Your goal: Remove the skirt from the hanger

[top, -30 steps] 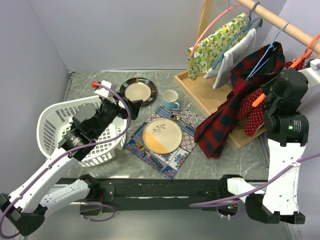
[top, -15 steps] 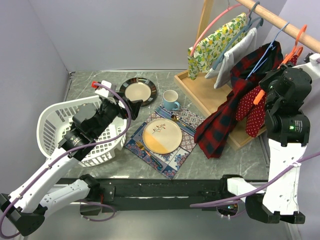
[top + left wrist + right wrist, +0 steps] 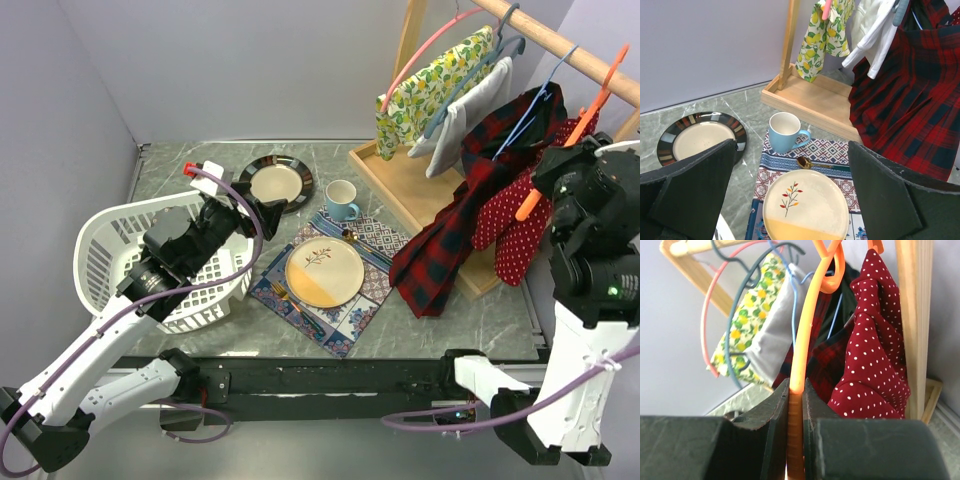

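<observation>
Top view: right tool (image 3: 556, 172) is clamped narrow on the orange hanger (image 3: 578, 112). The hanger's long axis runs from 1 to 7 o'clock, hook end up by the wooden rail (image 3: 560, 45); can't tell if it is hooked on. The red polka-dot skirt (image 3: 512, 235) droops from the hanger's low end at 7 o'clock of that tool, beside the plaid garment (image 3: 440, 250) and above the counter (image 3: 470, 320). Left tool (image 3: 262, 212) is wide and empty, near the white basket (image 3: 100, 260), well apart at 9 o'clock. The right arm is far nearer.

Left wrist: left tool (image 3: 790, 150) is spread wide with nothing between. Plaid garment (image 3: 910, 100) at 2 o'clock; skirt not made out.

Right wrist: right tool (image 3: 796, 395) pinches the hanger (image 3: 807, 335), which rises to 12. Skirt (image 3: 875, 345) at 1 o'clock, bunched beside the wooden upright (image 3: 912, 315). It likely has to slide off along the hanger's axis, so the left tool must cross over.
</observation>
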You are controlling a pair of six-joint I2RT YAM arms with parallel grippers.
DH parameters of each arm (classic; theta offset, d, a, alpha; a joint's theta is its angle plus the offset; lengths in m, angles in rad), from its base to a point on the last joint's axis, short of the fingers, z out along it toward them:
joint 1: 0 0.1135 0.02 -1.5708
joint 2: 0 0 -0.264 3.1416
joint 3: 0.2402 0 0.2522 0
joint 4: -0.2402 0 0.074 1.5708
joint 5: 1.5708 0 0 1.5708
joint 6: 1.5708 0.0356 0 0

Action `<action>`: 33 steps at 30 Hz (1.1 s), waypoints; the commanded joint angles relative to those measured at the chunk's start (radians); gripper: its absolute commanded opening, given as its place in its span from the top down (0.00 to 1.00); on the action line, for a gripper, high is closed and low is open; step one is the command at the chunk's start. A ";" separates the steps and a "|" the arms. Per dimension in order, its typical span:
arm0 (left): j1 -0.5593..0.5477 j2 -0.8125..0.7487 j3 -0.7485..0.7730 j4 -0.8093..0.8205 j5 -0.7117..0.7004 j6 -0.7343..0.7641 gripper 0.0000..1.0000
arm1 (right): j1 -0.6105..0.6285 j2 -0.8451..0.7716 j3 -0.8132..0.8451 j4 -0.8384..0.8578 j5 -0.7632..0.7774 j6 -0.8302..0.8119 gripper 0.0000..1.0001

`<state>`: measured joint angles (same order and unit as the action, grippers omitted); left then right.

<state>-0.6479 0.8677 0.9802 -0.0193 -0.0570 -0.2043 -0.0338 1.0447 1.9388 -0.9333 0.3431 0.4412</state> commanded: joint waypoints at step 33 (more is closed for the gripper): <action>-0.004 -0.009 -0.015 0.059 0.046 0.043 0.01 | -0.006 -0.084 0.195 0.201 -0.853 0.097 1.00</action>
<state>-0.6479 0.8848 0.9695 -0.0040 -0.0383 -0.1772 -0.0338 0.9634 2.1666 -0.9607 -0.2451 0.5117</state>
